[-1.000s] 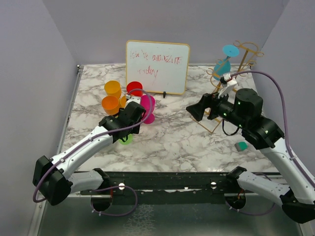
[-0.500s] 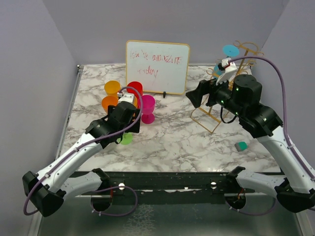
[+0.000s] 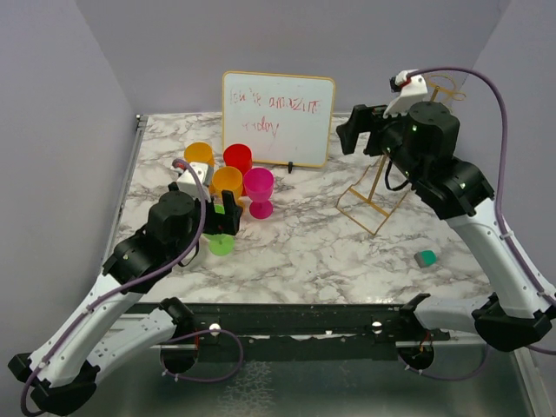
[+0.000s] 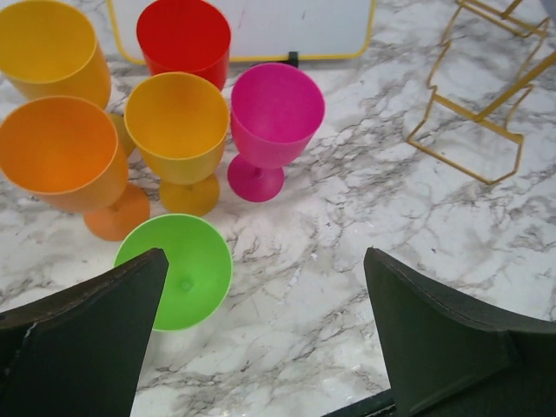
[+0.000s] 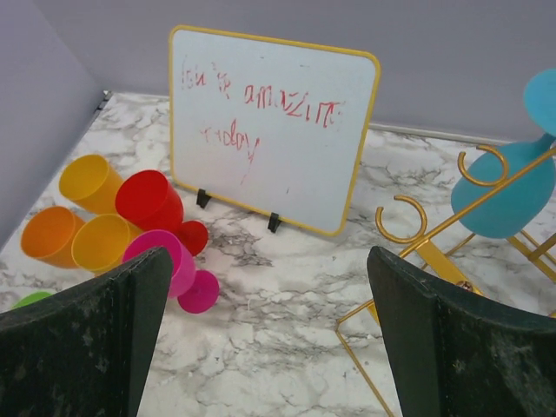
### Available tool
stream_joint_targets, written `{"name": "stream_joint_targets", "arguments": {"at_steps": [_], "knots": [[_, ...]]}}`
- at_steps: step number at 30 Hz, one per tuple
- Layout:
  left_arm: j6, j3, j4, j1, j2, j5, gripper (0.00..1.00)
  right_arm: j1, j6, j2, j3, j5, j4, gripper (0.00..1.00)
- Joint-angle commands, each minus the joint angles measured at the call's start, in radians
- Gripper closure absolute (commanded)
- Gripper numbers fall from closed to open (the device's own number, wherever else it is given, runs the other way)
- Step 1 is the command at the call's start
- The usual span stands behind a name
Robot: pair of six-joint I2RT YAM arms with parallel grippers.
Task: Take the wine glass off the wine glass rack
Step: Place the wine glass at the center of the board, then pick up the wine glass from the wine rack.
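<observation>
near the rack [image 5: 439, 261], right hand [image 3: 353, 130] open

Lifted the left tool [image 3: 228, 215] up from among the cups; hangs now just beside the green glass [image 3: 221, 246], clear of the pink glass [image 3: 259, 187]. Uncovered the yellow glass [image 3: 228, 182] in doing so. Lifted the right tool [image 3: 352, 130] from low in front of the wine glass rack [image 3: 356, 220], up and toward the back wall. Hides the blue wine glass [image 5: 508, 195] from the top view now.
</observation>
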Motion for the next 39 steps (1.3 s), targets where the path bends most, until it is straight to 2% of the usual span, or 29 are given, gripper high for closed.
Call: {"name": "stream_joint_targets", "arguments": {"at_steps": [1,4,6,15,17,21,25,29,32,36,39], "knots": [[0.042,-0.021,0.081,0.003,-0.04,0.129,0.03,0.002,0.003,0.047,0.153,0.026,-0.077,0.0],[0.045,0.031,0.084,0.003,-0.029,0.087,0.01,0.002,0.079,0.079,0.226,-0.088,-0.063,0.0],[0.06,0.063,0.088,0.004,-0.006,0.08,0.01,0.002,0.107,0.097,0.246,-0.089,-0.058,0.0],[0.137,0.129,0.055,0.003,0.132,0.308,0.01,-0.044,0.052,0.154,0.341,0.015,-0.13,0.0],[0.137,0.119,0.062,0.003,0.149,0.359,0.01,-0.119,0.054,0.196,0.398,-0.039,-0.186,0.0],[0.117,0.109,0.063,0.004,0.163,0.444,0.01,-0.4,0.137,0.256,0.453,-0.385,-0.221,0.0],[0.1,0.072,0.047,0.003,0.129,0.507,0.01,-0.567,0.179,0.294,0.469,-0.507,-0.217,0.0],[0.093,0.061,-0.009,0.003,0.087,0.491,0.01,-0.726,0.279,0.298,0.37,-0.625,-0.115,0.02],[0.093,0.064,-0.029,0.004,0.054,0.47,0.01,-0.783,0.326,0.314,0.318,-0.684,-0.054,0.06],[0.089,0.064,-0.032,0.003,0.028,0.456,0.01,-0.788,0.343,0.368,0.317,-0.667,-0.043,0.11],[0.084,0.056,-0.034,0.004,0.027,0.457,0.01,-0.791,0.355,0.392,0.3,-0.628,-0.02,0.18]]}}
